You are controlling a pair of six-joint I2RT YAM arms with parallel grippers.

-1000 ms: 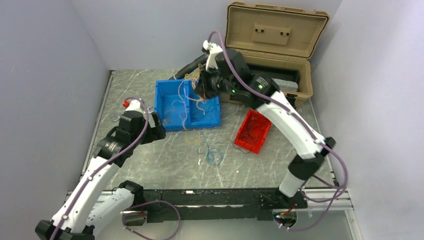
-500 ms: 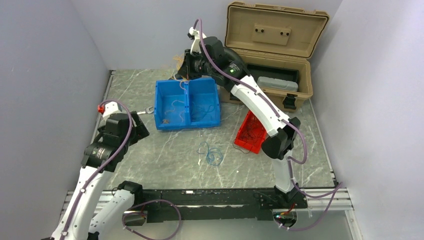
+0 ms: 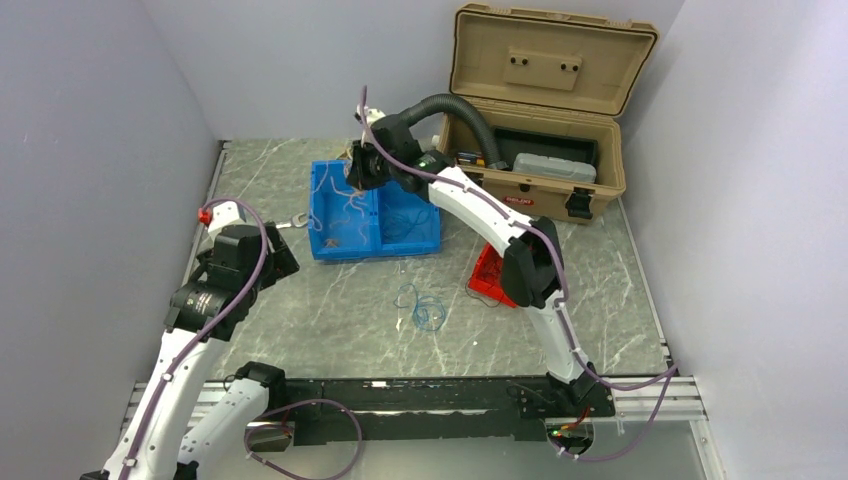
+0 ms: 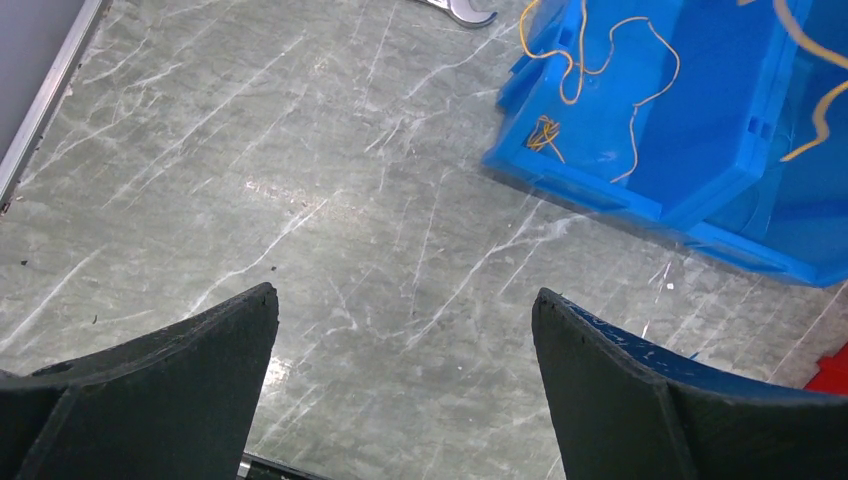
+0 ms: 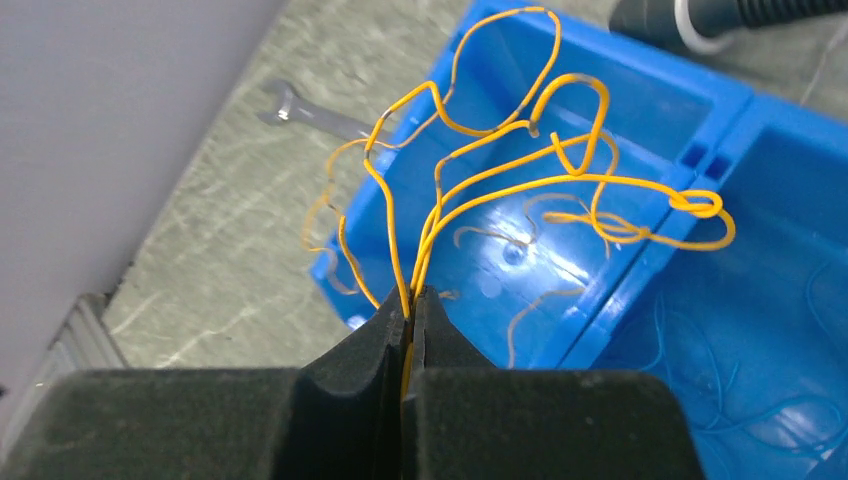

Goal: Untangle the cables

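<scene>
My right gripper is shut on a bundle of yellow cables, which loop up and out over the left compartment of the blue bin. From above, this gripper hangs over the bin's back left part. More yellow cables lie in the left compartment, and thin blue ones in the right. A small tangle of blue cables rests on the table in front of the bin. My left gripper is open over bare table, left of the bin, holding nothing.
A wrench lies on the table by the bin's left side. A red bin sits to the right, half hidden by my right arm. An open tan toolbox stands at the back right, with a thick grey hose arching from it.
My right gripper has swung left from the bin's right compartment to above its left one, carrying the yellow cables. My left arm drew back from the bin within the last second and has since held still.
</scene>
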